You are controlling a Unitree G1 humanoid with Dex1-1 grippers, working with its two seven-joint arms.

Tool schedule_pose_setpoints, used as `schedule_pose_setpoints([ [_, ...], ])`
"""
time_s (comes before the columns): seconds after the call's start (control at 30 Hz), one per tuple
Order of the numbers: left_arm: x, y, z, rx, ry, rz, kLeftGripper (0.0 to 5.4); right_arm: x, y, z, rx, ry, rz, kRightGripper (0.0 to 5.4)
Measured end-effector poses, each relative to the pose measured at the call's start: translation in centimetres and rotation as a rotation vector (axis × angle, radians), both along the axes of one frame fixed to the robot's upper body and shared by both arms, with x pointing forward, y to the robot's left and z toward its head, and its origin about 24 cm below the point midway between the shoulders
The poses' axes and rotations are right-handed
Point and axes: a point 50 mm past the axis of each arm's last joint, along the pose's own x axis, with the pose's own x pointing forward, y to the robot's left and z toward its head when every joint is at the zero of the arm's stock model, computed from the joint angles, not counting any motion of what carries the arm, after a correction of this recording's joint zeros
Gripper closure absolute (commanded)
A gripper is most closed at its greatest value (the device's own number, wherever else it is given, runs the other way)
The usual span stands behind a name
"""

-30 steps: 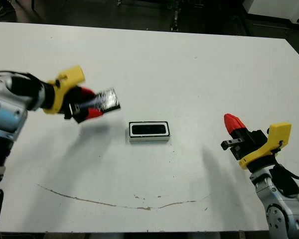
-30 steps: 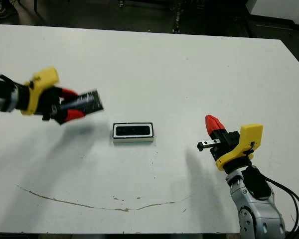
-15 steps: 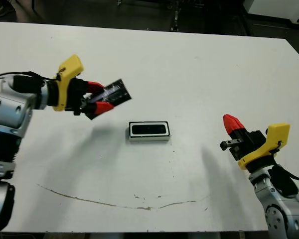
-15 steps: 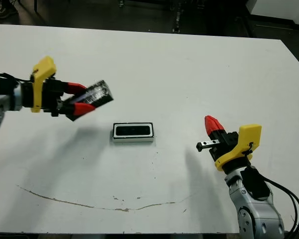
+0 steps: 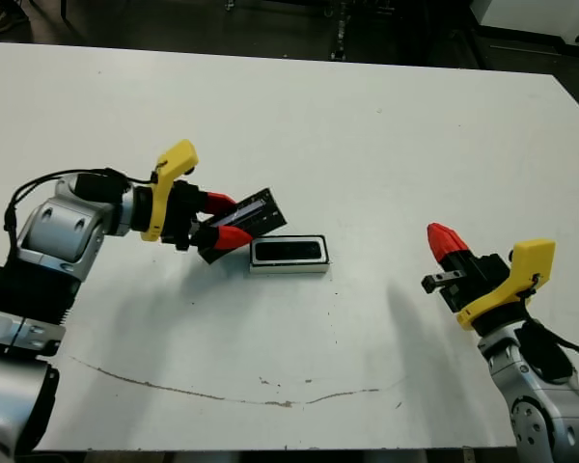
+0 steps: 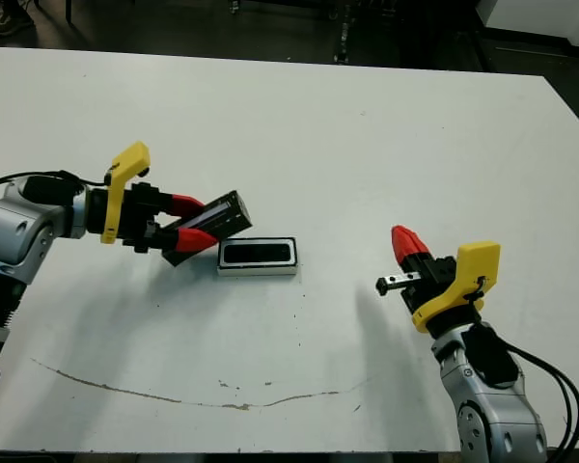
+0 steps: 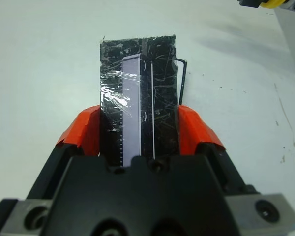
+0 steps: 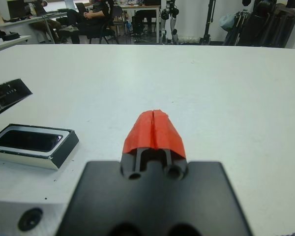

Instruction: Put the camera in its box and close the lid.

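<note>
From the head views, the camera (image 5: 289,251) already lies in the box (image 5: 289,267) mid-worktop, and the left claw (image 5: 234,221) grips the lid (image 5: 252,214), tilted just beside it. In the left wrist view, red fingers (image 7: 86,129) pinch the lid's sides; in the right wrist view, the right claw (image 8: 155,129) is closed, empty, so only lidding remains.

The box (image 5: 289,255) sits near the middle of the desk (image 5: 367,145), the camera (image 5: 289,252) lying inside it. At its 9 o'clock the way is blocked: the left end effector (image 5: 232,220) hangs there gripping the tilted lid (image 5: 256,214), whose far corner is just beside the box's left end. From 12 through 3 to 6 o'clock the desk is bare. The right end effector (image 5: 444,243), fingers pressed together, stands well apart at 3 o'clock.
</note>
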Motion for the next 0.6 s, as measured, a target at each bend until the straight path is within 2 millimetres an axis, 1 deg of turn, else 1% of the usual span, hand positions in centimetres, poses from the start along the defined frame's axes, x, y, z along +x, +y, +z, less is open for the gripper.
schedule_pose_setpoints([
  [0.3, -0.1, -0.3, -0.7, 0.011, 0.036, -0.026, 2.23, 0.0, 0.0, 0.0, 0.000, 0.001, 0.003, 5.40],
  [0.6, -0.1, -1.1, -1.3, 0.038, 0.011, -0.067, 2.23, 0.0, 0.0, 0.0, -0.002, 0.001, 0.008, 5.40],
])
